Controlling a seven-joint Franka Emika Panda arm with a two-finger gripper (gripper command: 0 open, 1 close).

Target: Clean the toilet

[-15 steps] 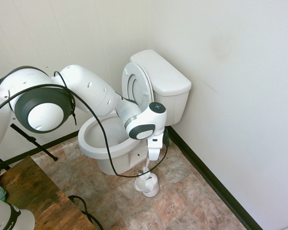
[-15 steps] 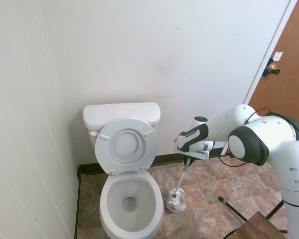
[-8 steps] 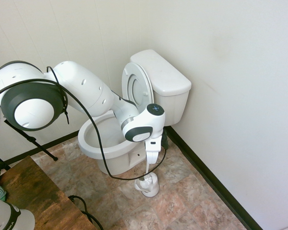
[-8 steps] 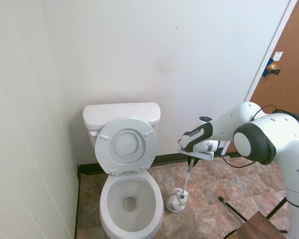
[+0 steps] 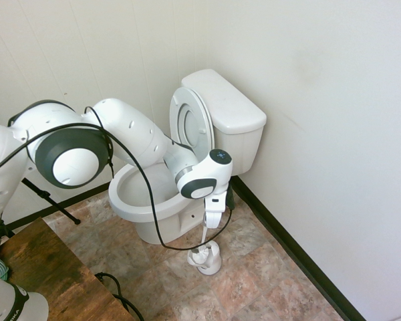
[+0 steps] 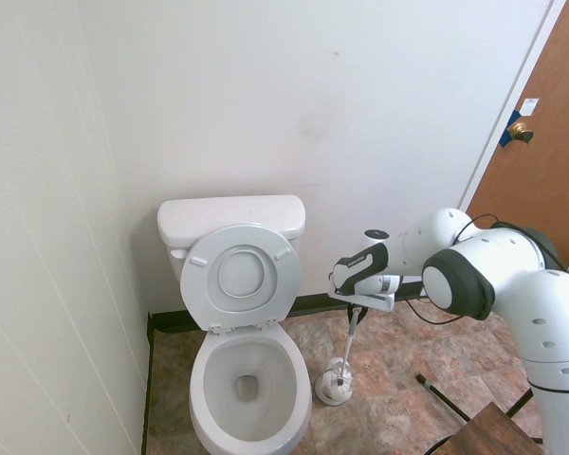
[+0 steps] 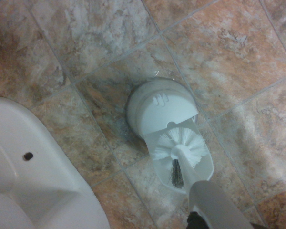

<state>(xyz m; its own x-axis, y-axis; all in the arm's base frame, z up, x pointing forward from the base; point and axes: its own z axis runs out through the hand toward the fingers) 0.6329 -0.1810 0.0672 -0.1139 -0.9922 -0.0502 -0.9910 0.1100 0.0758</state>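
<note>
Toilet [image 5: 167, 194] — big, white, lid up; hand [image 5: 204, 231] shut on thin white brush handle [image 6: 350, 334] — the brush could tip its small white holder [image 5: 205, 257].

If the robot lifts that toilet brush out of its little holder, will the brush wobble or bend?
Probably not much. The brush has a thin straight handle that looks like stiff plastic, and the shut gripper grips it near the top. It looks light. The holder is small, so it might tip if the bristles snag.

Both exterior views are bright and evenly lit, with soft shadows and slight bending at the edges; the wrist view is dimmer and a little blurred.
</note>
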